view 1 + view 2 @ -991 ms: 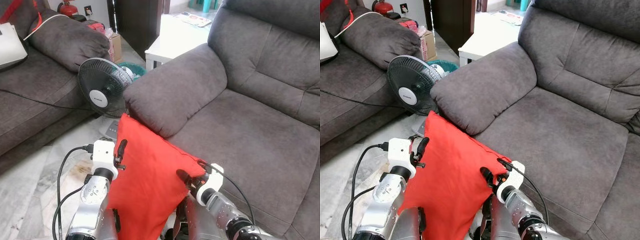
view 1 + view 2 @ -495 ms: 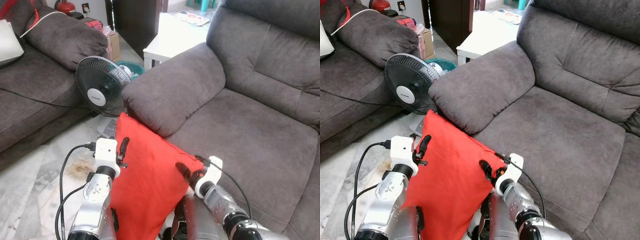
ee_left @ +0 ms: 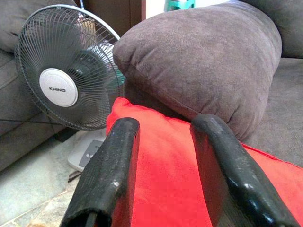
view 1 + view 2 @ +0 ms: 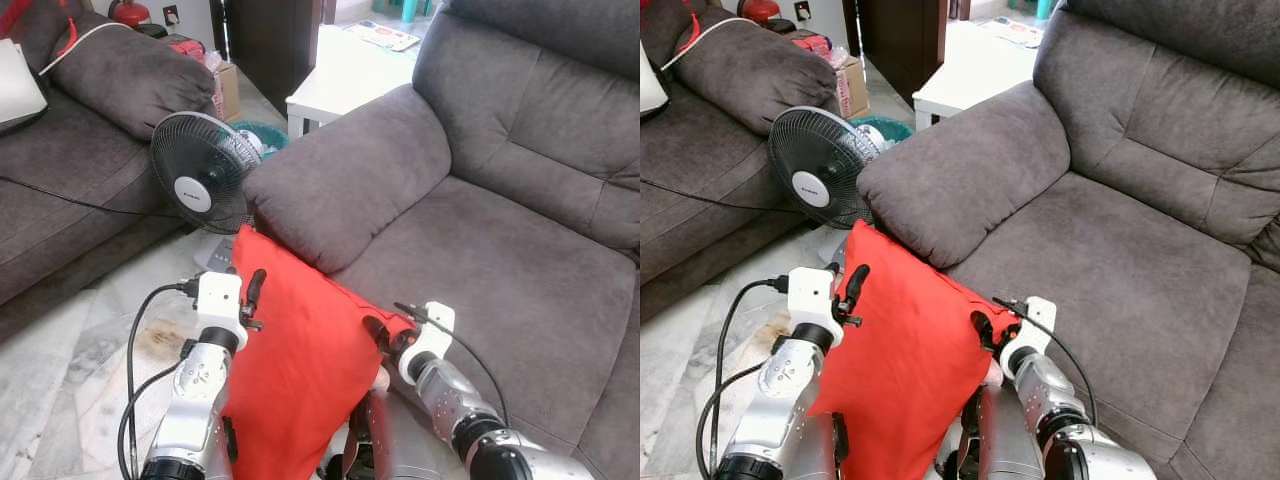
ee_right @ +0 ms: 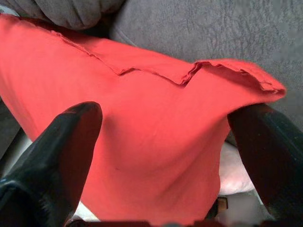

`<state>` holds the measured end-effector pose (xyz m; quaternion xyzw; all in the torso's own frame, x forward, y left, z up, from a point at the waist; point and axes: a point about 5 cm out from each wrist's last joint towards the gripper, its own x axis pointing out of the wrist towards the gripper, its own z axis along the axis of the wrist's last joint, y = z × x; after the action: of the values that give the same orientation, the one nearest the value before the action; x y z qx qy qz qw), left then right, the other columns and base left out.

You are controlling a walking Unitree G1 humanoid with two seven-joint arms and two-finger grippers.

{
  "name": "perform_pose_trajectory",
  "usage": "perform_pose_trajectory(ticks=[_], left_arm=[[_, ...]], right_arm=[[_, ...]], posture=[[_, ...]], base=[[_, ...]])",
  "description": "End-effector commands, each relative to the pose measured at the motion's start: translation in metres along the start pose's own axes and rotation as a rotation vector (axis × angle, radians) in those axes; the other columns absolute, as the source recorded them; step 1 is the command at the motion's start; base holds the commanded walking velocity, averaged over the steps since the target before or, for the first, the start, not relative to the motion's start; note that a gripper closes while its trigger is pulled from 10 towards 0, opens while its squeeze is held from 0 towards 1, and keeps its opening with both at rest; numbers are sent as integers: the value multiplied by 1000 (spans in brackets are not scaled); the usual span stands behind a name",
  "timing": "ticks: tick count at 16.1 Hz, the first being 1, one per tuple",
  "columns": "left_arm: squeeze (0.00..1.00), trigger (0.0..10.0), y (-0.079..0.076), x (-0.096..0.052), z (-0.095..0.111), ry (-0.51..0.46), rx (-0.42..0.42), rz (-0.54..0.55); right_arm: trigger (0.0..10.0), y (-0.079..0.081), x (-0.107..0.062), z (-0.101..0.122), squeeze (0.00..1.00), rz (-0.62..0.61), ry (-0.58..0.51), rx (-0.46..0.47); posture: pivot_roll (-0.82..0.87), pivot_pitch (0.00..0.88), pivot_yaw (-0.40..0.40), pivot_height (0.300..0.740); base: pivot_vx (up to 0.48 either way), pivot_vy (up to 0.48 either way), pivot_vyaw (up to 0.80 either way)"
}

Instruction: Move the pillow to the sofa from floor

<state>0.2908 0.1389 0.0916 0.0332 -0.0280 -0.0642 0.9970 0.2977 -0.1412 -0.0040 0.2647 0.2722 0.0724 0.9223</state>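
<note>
A red pillow is held up off the floor between my two arms, its top corner just below the grey sofa's armrest. My left gripper presses flat against the pillow's left side, its fingers apart and open. My right gripper sits at the pillow's right corner, at the front edge of the sofa seat. In the right wrist view its fingers stand wide open, with the red cloth bulging between them.
A black standing fan stands on the floor just left of the armrest, close to my left arm. A second grey sofa lies at the far left and a white table behind the armrest. A black cable loops beside my left arm.
My right gripper has moved a little right and forward, onto the pillow's right corner near the seat edge. My left gripper has shifted slightly right. The pillow stays held up.
</note>
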Motion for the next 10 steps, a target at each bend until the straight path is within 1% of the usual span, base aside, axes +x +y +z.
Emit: perform_pose_trajectory(ticks=[1,5,10], left_arm=[[0,10000,-2,1,1,-8,6,-2],[0,10000,-2,2,1,-7,5,-5],[0,10000,-4,2,1,-5,2,-8]], right_arm=[[0,1,1,1,0,-8,11,0],[0,1,1,2,0,18,14,-10],[0,1,1,3,0,18,22,-17]], posture=[[161,95,-117,568],[159,94,-118,568],[156,96,-121,568]], base=[[0,0,0],[0,0,0],[0,0,0]])
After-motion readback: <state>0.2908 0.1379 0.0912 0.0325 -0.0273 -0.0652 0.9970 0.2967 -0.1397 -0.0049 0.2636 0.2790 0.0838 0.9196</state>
